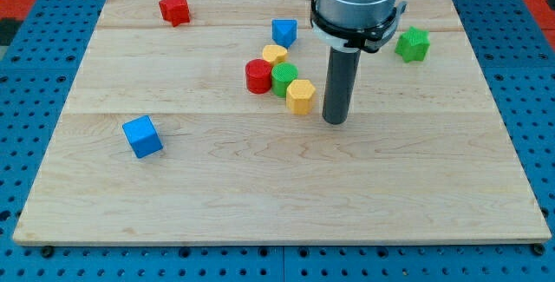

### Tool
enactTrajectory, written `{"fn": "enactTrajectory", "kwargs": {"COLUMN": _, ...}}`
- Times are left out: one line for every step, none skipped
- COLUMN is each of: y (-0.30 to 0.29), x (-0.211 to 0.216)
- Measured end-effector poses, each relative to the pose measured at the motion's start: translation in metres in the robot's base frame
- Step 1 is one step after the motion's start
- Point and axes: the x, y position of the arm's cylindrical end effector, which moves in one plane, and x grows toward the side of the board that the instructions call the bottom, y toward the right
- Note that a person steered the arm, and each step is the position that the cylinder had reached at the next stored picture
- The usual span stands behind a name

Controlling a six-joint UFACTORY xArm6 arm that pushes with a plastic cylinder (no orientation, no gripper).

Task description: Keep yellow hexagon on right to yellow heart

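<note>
The yellow hexagon [300, 95] sits near the board's middle, at the lower right of a tight cluster. The yellow heart [275, 55] lies at the cluster's top, up and to the left of the hexagon. Between them stands a green block [284, 78], with a red cylinder [258, 75] to its left, both touching their neighbours. My tip [335, 121] rests on the board just to the right of the yellow hexagon, a small gap apart from it. The rod rises up from there to the arm's grey body [357, 0] at the view's top.
A blue block [284, 31] lies just above the yellow heart. A green block [413, 44] sits at the upper right, a red star-like block [174, 9] at the upper left, a blue cube [142, 136] at the left. The wooden board [277, 204] lies on a blue pegboard.
</note>
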Motion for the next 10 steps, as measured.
{"fn": "enactTrajectory", "kwargs": {"y": -0.002, "x": 0.006}}
{"fn": "enactTrajectory", "kwargs": {"y": -0.071, "x": 0.011}}
{"fn": "enactTrajectory", "kwargs": {"y": -0.09, "x": -0.013}}
{"fn": "enactTrajectory", "kwargs": {"y": -0.038, "x": -0.015}}
{"fn": "enactTrajectory", "kwargs": {"y": -0.033, "x": -0.014}}
{"fn": "enactTrajectory", "kwargs": {"y": -0.014, "x": -0.014}}
{"fn": "enactTrajectory", "kwargs": {"y": 0.034, "x": -0.016}}
{"fn": "enactTrajectory", "kwargs": {"y": 0.052, "x": -0.017}}
{"fn": "enactTrajectory", "kwargs": {"y": 0.018, "x": -0.031}}
{"fn": "enactTrajectory", "kwargs": {"y": 0.017, "x": -0.044}}
